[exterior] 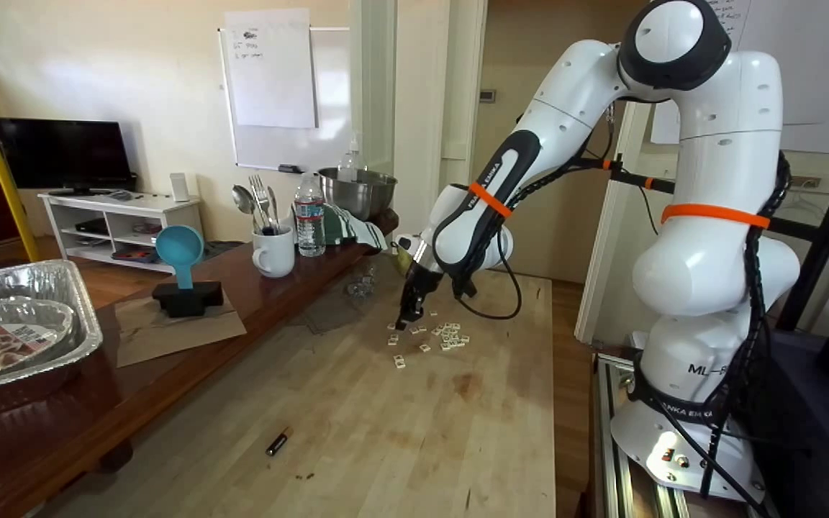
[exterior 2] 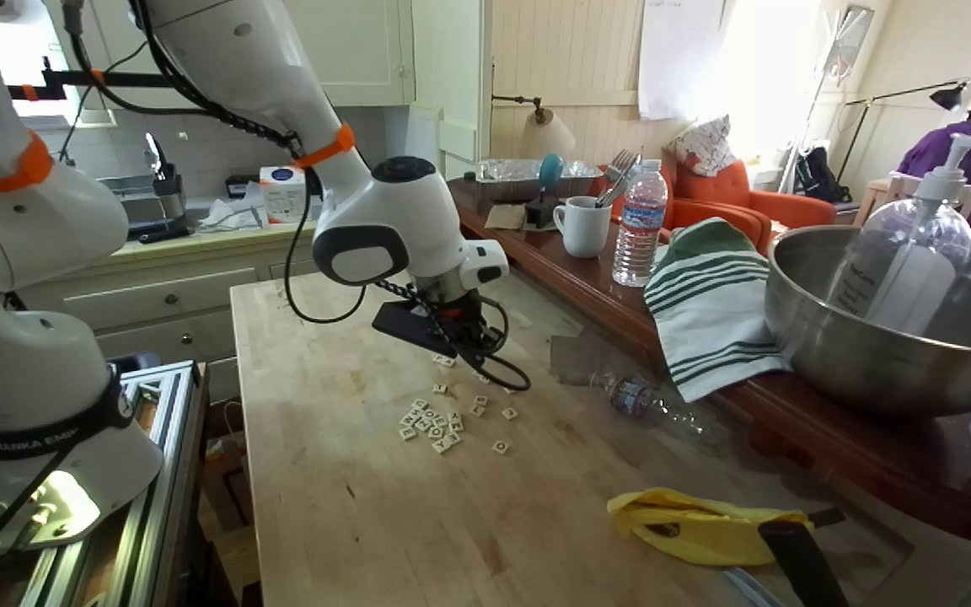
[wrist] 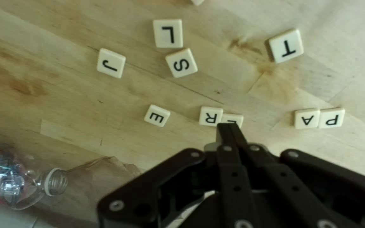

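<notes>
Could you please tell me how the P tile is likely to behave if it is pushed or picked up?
The P tile lies flat on the tabletop, so it would probably slide rather than roll. It sits against the A tile, so a push that way would likely shift both. Its smooth-looking face may be slippery for the fingers.

Exterior view: is looking down along the table (exterior: 357, 432), arm (exterior: 720, 173) standing right | exterior view: is facing roughly the opposite way, steel bowl (exterior 2: 839, 362) near right | both exterior views: are sharing the letter tiles (exterior 2: 436, 432) | wrist view: is looking closely downward past the gripper (wrist: 229, 126)
</notes>
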You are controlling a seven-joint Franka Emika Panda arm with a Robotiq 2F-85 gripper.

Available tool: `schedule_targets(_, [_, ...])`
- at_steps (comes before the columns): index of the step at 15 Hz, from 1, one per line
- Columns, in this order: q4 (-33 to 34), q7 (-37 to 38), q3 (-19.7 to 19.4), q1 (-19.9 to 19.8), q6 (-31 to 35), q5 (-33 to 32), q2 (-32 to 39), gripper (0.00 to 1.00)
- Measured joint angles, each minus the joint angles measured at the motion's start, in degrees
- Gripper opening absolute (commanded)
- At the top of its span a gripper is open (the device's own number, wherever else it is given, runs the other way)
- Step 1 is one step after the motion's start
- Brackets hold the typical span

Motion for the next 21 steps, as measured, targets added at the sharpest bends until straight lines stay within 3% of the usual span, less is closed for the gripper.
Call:
schedule_targets(10, [0.24,4.15,-15.46,15.35,4.28,-1.4,0.59,0.0])
schedule_targets(21, [3.7,4.24,-21.42,23.25,6.62,-1.4,5.13,0.0])
